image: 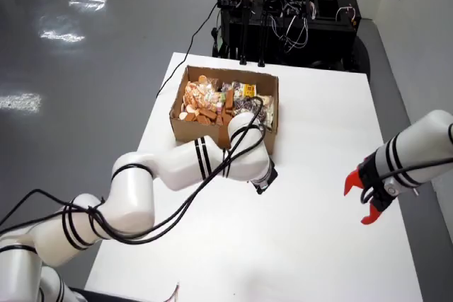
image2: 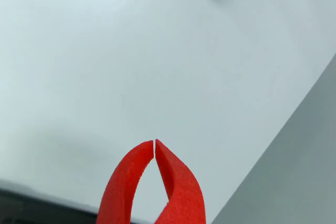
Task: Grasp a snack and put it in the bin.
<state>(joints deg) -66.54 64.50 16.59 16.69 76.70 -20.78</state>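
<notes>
A cardboard box [image: 185, 122] at the back of the white table [image: 318, 259] holds several snack packets [image: 202, 100], orange and mixed. In the view from above, the white working arm reaches in from the left. Its black wrist and gripper [image: 263, 179] hang just in front of the box's near right corner, with the fingers hidden under the wrist. The view that rides on the gripper shows two red fingers [image2: 178, 192] over bare table. The gripper [image2: 154, 141] is shut there, tips touching, with nothing between them.
A second white arm with a red claw gripper [image: 362, 201] hangs over the table's right side. Black equipment and cables [image: 283, 12] stand behind the table. The table's edge and grey floor [image2: 294, 182] show at the right of the gripper view.
</notes>
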